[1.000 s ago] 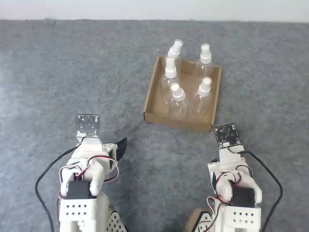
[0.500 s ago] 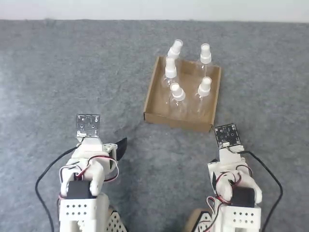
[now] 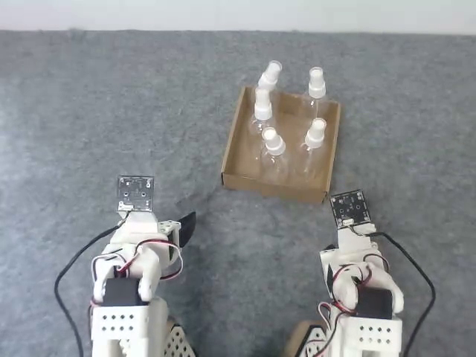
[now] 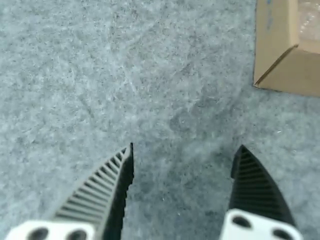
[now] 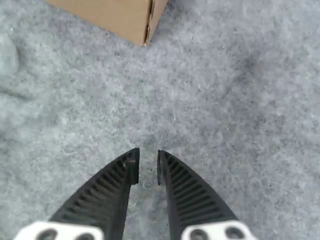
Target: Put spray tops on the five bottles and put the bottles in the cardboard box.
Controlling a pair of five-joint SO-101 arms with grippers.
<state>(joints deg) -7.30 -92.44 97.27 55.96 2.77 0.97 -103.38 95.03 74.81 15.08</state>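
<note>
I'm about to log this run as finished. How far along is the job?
Looks done: all five bottles wear white spray tops and stand in the cardboard box, one at the far corner leaning over the rim. Nothing in hand: the left gripper, jaws open, and the right gripper, jaws nearly together, are empty over the carpet. Nothing appears left.

High view looks down on the carpet (image 3: 111,104); wrist views face it closely, each catching a cardboard box (image 3: 271,187) corner
</note>
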